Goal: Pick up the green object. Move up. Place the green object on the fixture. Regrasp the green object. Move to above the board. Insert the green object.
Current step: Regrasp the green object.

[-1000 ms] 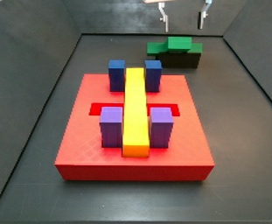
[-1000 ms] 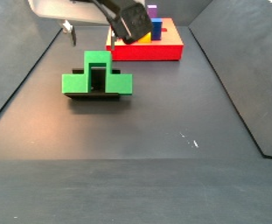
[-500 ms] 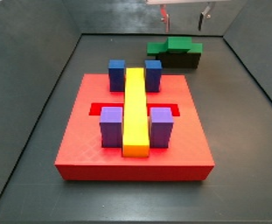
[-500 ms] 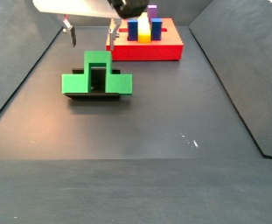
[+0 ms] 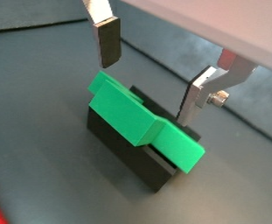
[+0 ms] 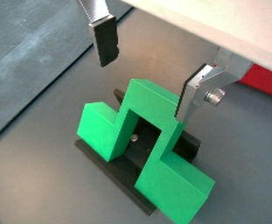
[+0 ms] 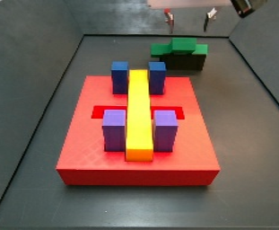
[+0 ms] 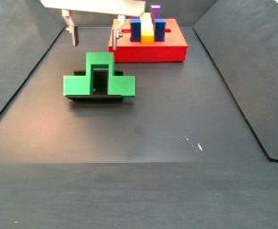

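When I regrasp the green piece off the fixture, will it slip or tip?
The green piece looks rigid and matte, so probably grippy. Its flat faces should suit the open hand above it. It overhangs the fixture, so an off-centre touch might tip it.

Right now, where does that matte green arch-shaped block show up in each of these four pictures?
Wrist view: matte green arch-shaped block mid-frame, on the dark L-shaped fixture, below the open end effector.
Wrist view: mid-frame, straddling the fixture.
Side view: far end of the floor, beyond the red square board.
Side view: left of centre, before the board.
Shared landmark: the fixture under the block.
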